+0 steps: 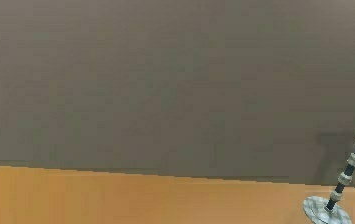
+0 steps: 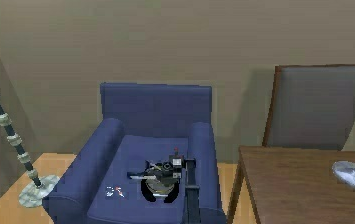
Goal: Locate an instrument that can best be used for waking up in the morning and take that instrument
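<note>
Arm side view | arm [image 2: 192, 197] reaches out | hand [image 2: 153, 172] at armchair seat [image 2: 125, 158]

Dim, even light, with soft shadows on the wall [image 2: 185, 40].

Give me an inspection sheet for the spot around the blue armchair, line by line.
Surface: seat of a blue armchair, upright against the wall.
Job's things: none that can be made out.
Clutter: small white and red bits on the seat's front; a grey disc on the wooden table.
Grippers: the gripper is at the seat cushion; cannot tell whether it holds anything.
Cables: nothing seen.
Surroundings: a floor lamp with a striped pole beside the armchair, a grey-backed chair behind the table, orange floor.
</note>
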